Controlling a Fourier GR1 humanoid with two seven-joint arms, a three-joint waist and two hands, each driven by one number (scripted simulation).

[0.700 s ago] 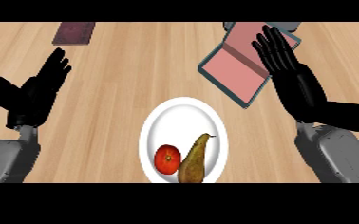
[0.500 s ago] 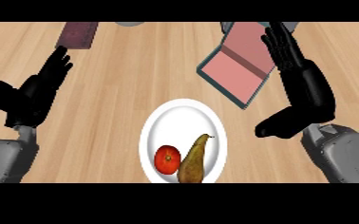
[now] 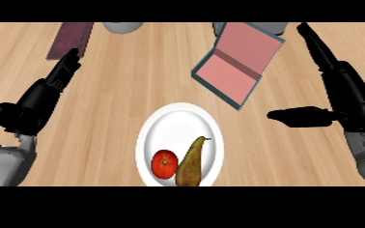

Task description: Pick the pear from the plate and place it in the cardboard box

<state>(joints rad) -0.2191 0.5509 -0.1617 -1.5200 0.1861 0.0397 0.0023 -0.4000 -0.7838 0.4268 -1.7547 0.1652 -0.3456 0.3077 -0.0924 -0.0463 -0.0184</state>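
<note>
A brown-green pear point(image 3: 191, 163) lies on the white plate point(image 3: 178, 128) at the lower middle, beside a red tomato point(image 3: 164, 164). The cardboard box point(image 3: 238, 64), pink inside with a dark rim, stands tilted at the upper right of the plate. My right hand point(image 3: 341, 88) is at the right edge, fingers straight and pointing up, thumb stuck out to the left, well apart from the pear. My left hand point(image 3: 37, 104) rests open at the left edge, holding nothing.
A dark maroon board point(image 3: 70, 39) lies at the top left. A grey bowl-like thing point(image 3: 123, 27) and another grey object point(image 3: 267, 27) sit at the far edge. Bare wooden counter point(image 3: 128, 82) surrounds the plate.
The view has shifted, so the plate and box sit slightly further to the left. My right hand has moved to the right edge, off the box; its thumb now points left.
</note>
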